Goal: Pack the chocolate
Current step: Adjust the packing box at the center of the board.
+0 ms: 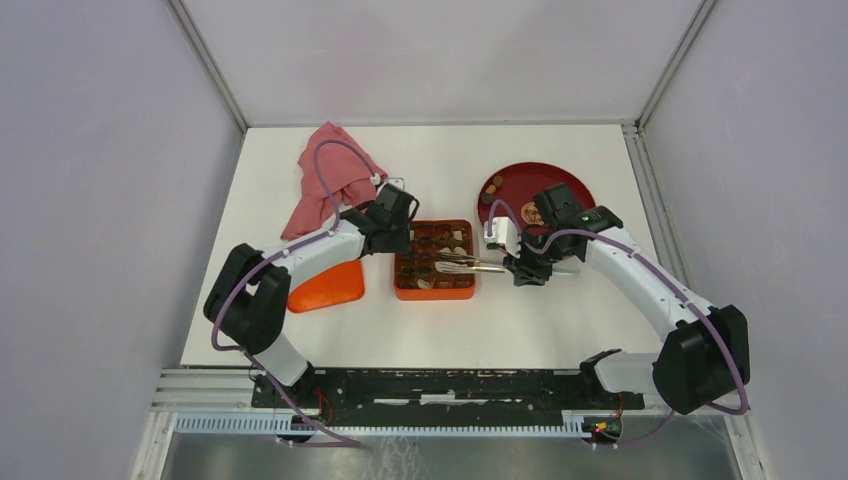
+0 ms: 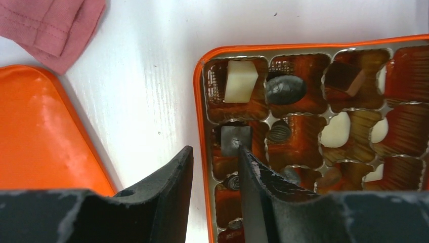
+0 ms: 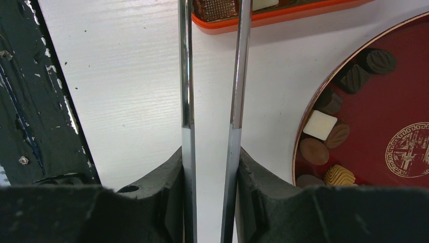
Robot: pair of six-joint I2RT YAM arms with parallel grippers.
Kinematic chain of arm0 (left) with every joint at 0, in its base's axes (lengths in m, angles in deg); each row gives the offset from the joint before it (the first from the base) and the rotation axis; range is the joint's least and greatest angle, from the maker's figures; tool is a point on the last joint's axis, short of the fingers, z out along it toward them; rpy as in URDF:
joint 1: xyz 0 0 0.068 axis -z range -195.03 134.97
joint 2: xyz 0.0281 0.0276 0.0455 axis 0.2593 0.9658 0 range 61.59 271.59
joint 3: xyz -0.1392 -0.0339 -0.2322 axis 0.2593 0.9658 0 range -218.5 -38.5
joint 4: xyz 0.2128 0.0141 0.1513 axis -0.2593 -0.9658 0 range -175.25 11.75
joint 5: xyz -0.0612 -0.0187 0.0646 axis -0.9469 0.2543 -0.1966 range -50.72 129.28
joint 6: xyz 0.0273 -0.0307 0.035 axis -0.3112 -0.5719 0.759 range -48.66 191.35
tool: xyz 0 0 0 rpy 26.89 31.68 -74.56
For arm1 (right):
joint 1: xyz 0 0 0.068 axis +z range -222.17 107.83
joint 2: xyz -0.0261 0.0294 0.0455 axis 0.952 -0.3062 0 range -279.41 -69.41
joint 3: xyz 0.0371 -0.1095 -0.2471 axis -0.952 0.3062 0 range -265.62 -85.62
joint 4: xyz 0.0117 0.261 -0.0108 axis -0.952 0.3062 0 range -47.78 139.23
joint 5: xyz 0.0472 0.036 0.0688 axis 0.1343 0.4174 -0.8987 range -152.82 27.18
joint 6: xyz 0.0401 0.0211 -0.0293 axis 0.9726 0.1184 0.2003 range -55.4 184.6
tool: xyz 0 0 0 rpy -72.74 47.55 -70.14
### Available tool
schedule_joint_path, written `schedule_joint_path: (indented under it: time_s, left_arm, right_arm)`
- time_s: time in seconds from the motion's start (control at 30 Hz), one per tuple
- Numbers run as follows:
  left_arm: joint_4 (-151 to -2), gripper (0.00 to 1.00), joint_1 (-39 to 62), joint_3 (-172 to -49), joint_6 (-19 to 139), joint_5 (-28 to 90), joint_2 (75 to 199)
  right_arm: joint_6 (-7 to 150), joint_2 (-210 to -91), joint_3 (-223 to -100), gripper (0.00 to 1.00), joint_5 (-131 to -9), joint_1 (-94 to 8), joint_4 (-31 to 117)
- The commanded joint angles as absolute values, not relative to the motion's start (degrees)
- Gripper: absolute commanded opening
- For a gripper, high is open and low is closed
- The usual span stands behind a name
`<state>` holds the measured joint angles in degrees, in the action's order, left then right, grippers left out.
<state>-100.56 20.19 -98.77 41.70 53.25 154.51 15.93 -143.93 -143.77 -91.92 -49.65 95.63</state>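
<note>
The orange gridded box (image 1: pixel 434 292) holds several chocolates, among them a cream block (image 2: pixel 240 81) and a dark oval (image 2: pixel 285 89). More chocolate pieces (image 3: pixel 319 124) lie on the dark red round plate (image 1: pixel 530 185). My left gripper (image 2: pixel 215 149) stands open astride the box's left wall (image 2: pixel 199 101), one finger outside and one inside, with a gap on each side. My right gripper (image 3: pixel 211 152) is shut on metal tongs (image 3: pixel 186 76). The tongs (image 1: pixel 470 265) reach left over the box. Their tips lie beyond the top of the right wrist view.
An orange lid (image 1: pixel 327 287) lies on the table left of the box, under the left arm. A pink cloth (image 1: pixel 325 180) is bunched at the back left. The plate (image 3: pixel 384 111) sits just beyond the right gripper.
</note>
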Motion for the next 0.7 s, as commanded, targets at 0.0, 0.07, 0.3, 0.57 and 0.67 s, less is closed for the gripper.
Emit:
schedule_joint_path:
  time_s: [0.0,0.07,0.3,0.57,0.67]
  left_arm:
    - [-102.6,0.44,20.1,-100.8,45.4,55.2,156.0]
    - [-102.6,0.43,20.1,-100.9,45.5,55.1,157.0]
    - [-101.0,0.14,20.1,-101.7,46.0,55.4,158.2]
    - [-94.8,0.02,23.3,-98.6,48.1,66.1,148.2]
    - [-90.5,0.02,25.0,-95.4,49.6,70.2,143.2]
  right_arm:
    - [16.4,-142.2,-143.4,0.00,-94.2,-49.4,93.8]
    - [16.4,-142.3,-143.6,0.00,-94.2,-49.4,93.8]
    - [16.3,-142.1,-144.3,0.00,-94.2,-49.3,94.6]
    - [15.9,-140.8,-148.4,0.00,-94.4,-49.4,96.7]
    - [15.5,-140.8,-151.8,0.00,-97.2,-49.3,98.6]
